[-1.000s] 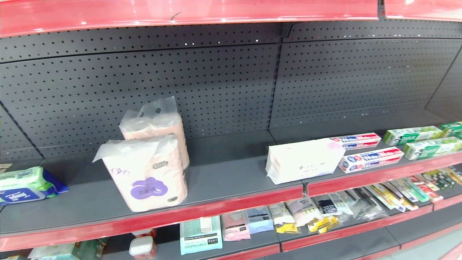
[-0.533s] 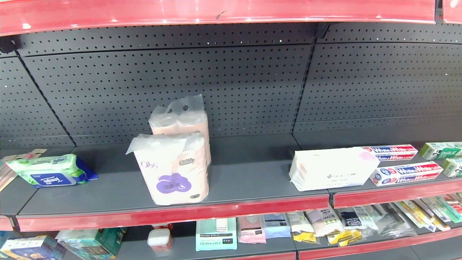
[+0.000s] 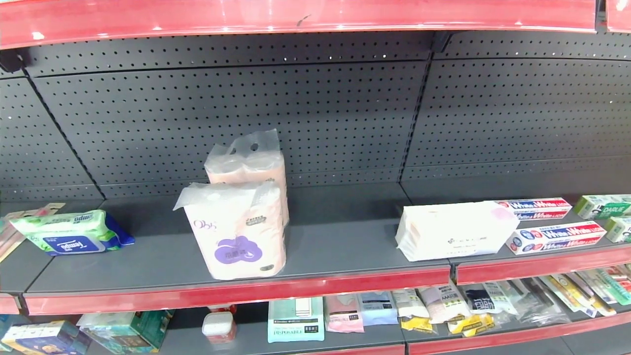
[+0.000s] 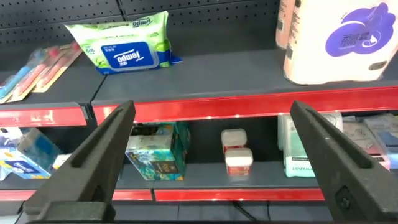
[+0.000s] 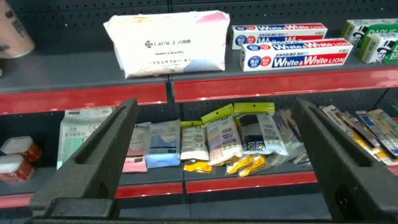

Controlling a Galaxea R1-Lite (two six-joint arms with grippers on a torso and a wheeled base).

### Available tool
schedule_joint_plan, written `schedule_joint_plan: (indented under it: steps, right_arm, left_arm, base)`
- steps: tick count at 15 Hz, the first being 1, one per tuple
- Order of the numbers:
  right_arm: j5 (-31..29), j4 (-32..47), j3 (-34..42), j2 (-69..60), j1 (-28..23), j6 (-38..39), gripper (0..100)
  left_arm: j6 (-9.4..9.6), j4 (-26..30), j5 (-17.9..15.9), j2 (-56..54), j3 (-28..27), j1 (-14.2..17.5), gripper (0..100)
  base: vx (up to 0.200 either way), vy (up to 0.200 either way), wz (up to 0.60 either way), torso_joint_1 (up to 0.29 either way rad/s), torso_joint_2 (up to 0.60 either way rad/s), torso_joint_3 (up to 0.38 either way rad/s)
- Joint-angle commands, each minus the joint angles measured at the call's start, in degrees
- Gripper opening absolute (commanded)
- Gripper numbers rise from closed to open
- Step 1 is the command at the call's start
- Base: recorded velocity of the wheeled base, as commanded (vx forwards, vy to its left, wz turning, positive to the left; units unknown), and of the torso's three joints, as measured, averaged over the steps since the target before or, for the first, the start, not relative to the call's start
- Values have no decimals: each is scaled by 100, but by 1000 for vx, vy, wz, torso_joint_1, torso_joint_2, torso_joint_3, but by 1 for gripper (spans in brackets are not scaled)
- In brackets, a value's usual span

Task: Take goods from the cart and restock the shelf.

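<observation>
The grey shelf point(image 3: 335, 246) with a red front edge carries, from left to right, a green pack of wipes point(image 3: 69, 231), two upright packs of toilet rolls, one point(image 3: 236, 234) right in front of the other point(image 3: 249, 160), a white tissue pack point(image 3: 456, 229) lying flat near the edge, toothpaste boxes point(image 3: 557, 236) just beside it, and green boxes point(image 3: 604, 206). The lower shelf point(image 3: 379, 333) holds flat packets point(image 3: 296, 320) and small tubs point(image 3: 217, 328).
</observation>
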Motion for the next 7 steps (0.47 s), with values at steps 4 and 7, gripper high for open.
schedule_joint_plan:
  steps: [4, 7]
  right_arm:
    - [1, -1, 0, 5, 5, -26, 100]
    - [1, -1, 0, 5, 5, -18, 100]
  left_arm:
    - [26, -3, -13, 31, 1, 3, 100]
    - [26, -3, -40, 31, 1, 3, 100]
  base:
    - [0, 0, 150, 1, 1, 1]
    - [0, 0, 0, 0, 0, 0]
